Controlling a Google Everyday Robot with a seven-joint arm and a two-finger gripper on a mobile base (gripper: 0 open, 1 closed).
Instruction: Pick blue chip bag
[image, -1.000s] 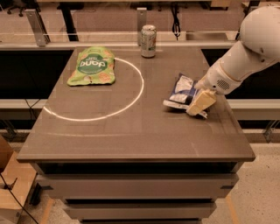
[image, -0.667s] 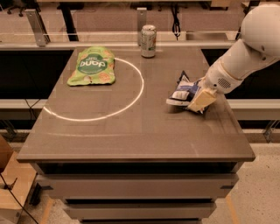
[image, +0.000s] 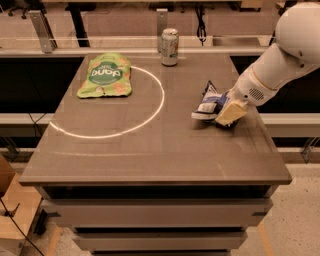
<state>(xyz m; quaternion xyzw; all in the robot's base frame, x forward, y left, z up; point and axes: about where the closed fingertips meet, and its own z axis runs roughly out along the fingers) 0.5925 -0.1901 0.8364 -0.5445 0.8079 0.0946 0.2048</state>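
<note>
The blue chip bag (image: 206, 103), dark navy with a white panel, lies crumpled on the right side of the table (image: 150, 155), with its far corner raised. My gripper (image: 228, 113) is at the bag's right end, low over the table. Its tan fingers (image: 231, 112) are shut on the bag's right edge. The white arm (image: 280, 60) reaches in from the upper right. The part of the bag under the fingers is hidden.
A light green snack bag (image: 105, 75) lies at the back left of the table. A soda can (image: 169, 47) stands at the back centre. A white ring (image: 112, 102) is marked on the tabletop. The table's right edge is close behind the gripper.
The bag has bunched up and its far corner has risen as the fingers closed on its right end. The gripper rose slightly.
</note>
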